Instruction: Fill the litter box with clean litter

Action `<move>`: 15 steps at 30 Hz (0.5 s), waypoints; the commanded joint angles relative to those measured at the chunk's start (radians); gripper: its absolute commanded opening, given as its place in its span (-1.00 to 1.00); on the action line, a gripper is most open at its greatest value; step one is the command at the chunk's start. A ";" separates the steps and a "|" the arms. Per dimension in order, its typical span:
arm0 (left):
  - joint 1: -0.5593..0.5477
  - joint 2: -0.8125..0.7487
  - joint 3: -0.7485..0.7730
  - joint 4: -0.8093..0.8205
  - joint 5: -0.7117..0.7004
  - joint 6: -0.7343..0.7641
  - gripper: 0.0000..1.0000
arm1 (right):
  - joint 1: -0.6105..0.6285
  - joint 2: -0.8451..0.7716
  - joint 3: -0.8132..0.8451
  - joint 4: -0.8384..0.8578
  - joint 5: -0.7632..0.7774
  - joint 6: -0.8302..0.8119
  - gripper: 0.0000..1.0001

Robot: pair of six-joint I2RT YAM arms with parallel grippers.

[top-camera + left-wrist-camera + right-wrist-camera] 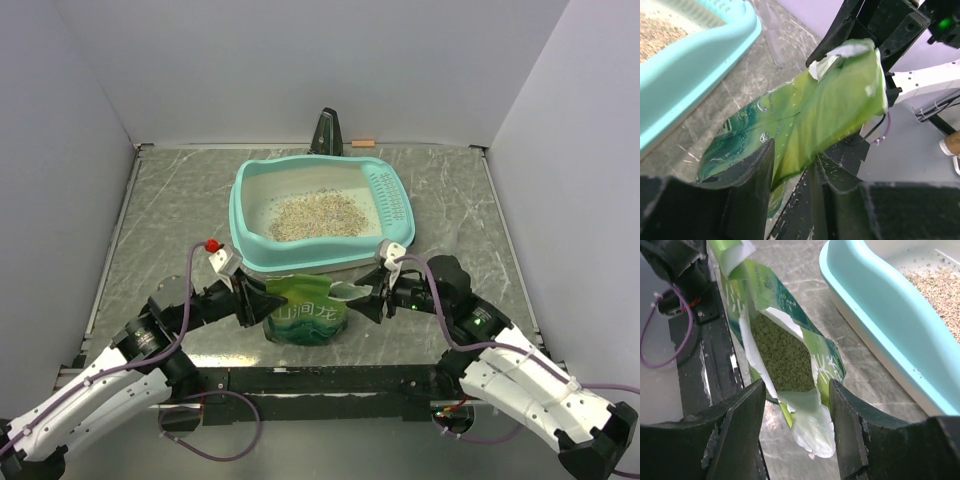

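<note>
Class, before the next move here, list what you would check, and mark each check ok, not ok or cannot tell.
1. Bag upright on table: ok.
2. Bag mouth open: ok, granules show inside.
3. Left gripper holding bag: not ok, jaws apart around its corner.
4. Right gripper holding bag: not ok, jaws wide, flap loose between.
5. Box near bag: ok, just behind it.
6. Box full enough: cannot tell, litter heaped mid-floor only.
</note>
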 commanded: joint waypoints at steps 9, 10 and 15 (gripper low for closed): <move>0.003 0.029 -0.033 0.098 0.046 -0.045 -0.98 | -0.005 -0.194 -0.173 0.188 0.067 0.177 0.21; 0.003 0.028 -0.030 0.092 0.043 -0.040 -0.98 | -0.004 -0.200 -0.178 0.188 0.064 0.177 0.22; 0.003 -0.008 0.027 -0.013 0.001 0.012 -0.98 | -0.004 -0.220 -0.201 0.240 0.048 0.174 0.21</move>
